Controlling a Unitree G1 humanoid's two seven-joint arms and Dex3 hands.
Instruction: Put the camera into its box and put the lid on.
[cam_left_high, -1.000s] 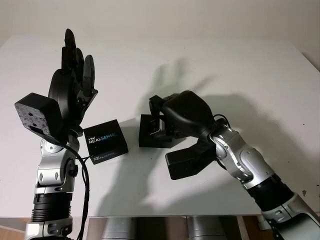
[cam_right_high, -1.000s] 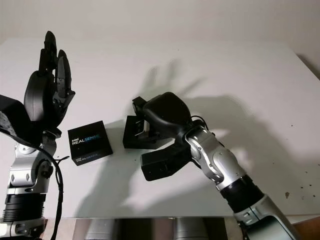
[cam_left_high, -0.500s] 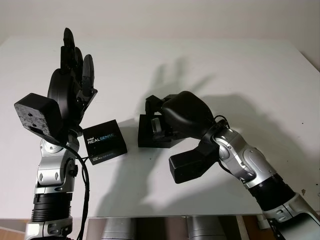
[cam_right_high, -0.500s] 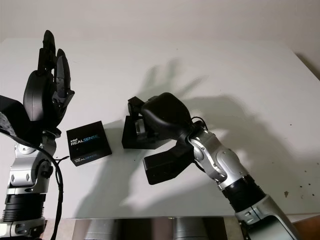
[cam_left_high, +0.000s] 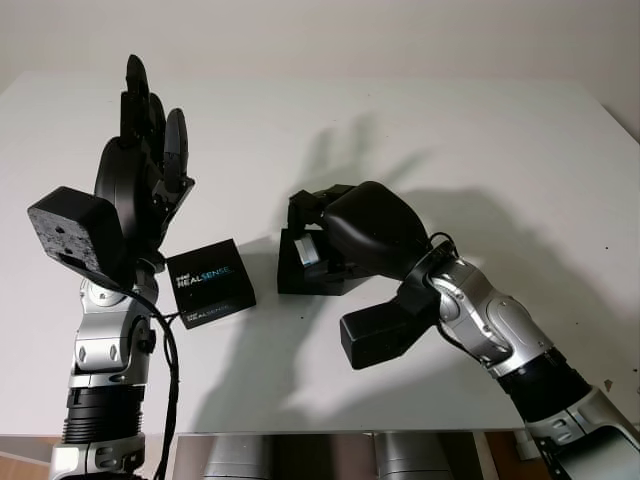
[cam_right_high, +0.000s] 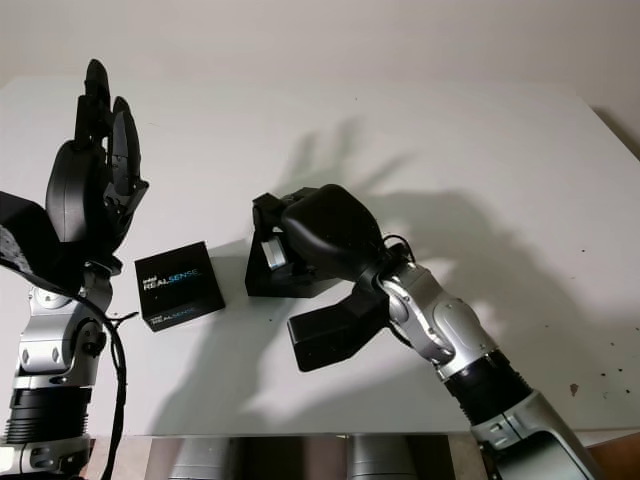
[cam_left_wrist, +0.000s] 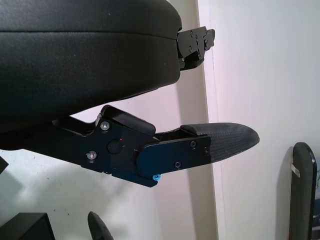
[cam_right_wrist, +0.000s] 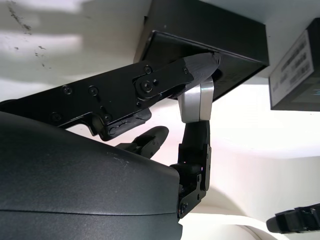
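My right hand hangs over the open black box in the middle of the table, shut on the small silver camera. In the right wrist view the camera sits pinched between two fingers just at the box's rim. Part of its silver body shows inside the box's left end. The black lid, printed "intel REALSENSE", lies flat on the table just left of the box. My left hand is open, raised upright above the table's left side, behind the lid.
The white table stretches wide behind and to the right of the box. Its front edge runs close below my arms. A dark chair-like shape stands beyond the table in the left wrist view.
My right hand has shifted slightly left over the box and its wrist has risen; the silver camera now shows at the box's left end. The left hand and lid stay put.
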